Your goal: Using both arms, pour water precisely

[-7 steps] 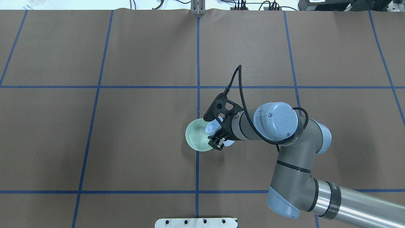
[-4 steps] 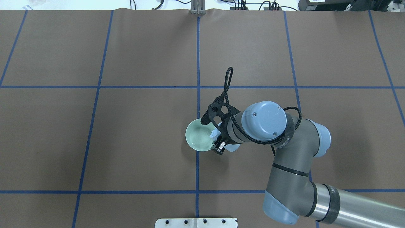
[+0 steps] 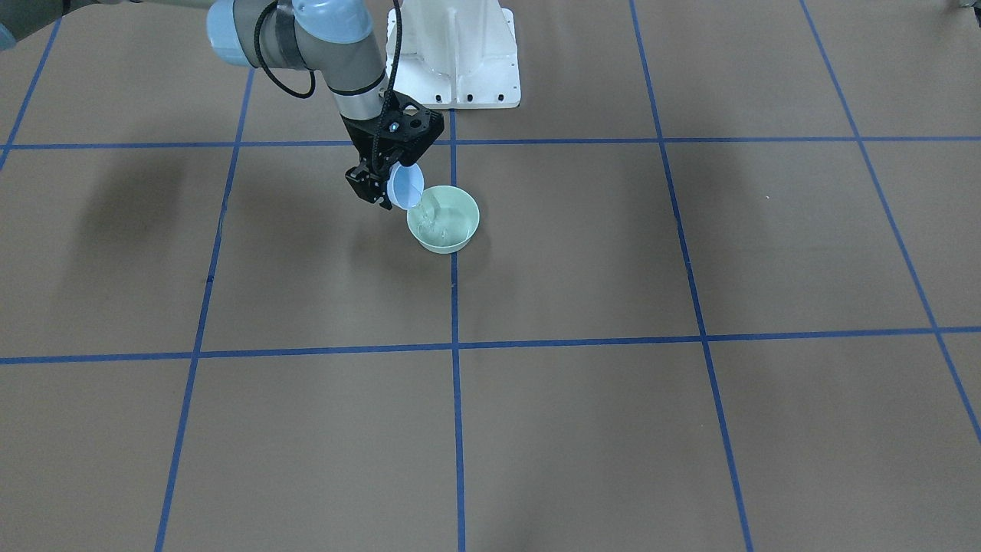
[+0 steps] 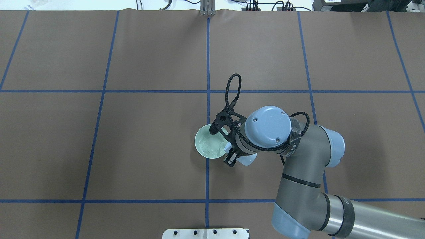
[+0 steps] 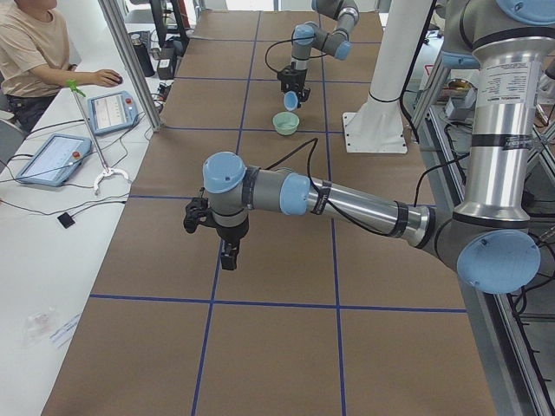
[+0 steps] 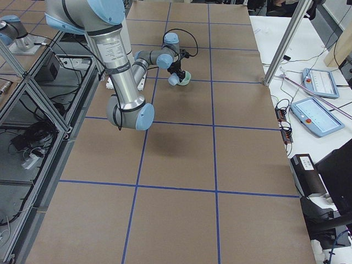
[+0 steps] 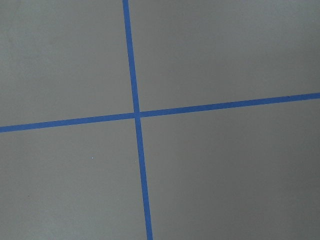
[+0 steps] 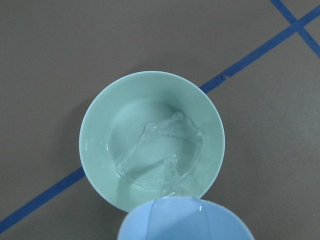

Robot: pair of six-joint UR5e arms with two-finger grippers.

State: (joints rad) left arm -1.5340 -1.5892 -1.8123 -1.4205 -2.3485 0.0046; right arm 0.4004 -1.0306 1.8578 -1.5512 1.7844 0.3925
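Observation:
My right gripper point(image 3: 381, 193) is shut on a light blue cup point(image 3: 405, 186) and holds it tipped over the near rim of a pale green bowl point(image 3: 446, 244) at the table's middle. The water point(image 8: 160, 155) runs from the cup's lip point(image 8: 185, 220) and ripples in the bowl's bottom point(image 8: 100, 120). From overhead, the wrist covers most of the cup point(image 4: 248, 160) beside the bowl point(image 4: 197, 146). My left gripper point(image 5: 227, 253) hangs over bare table far from the bowl. I cannot tell whether it is open or shut. Its wrist view shows only table.
The brown table cover bears a grid of blue tape lines point(image 4: 208, 66). The white bolted pedestal point(image 3: 460, 54) stands behind the bowl. An operator point(image 5: 35, 43) sits at a side desk with tablets point(image 5: 52, 156). A metal post point(image 5: 130, 61) stands at the table's edge.
My right wrist has rolled further and tipped the blue cup more over the bowl. Rippling water now shows in the bowl, where none showed before.

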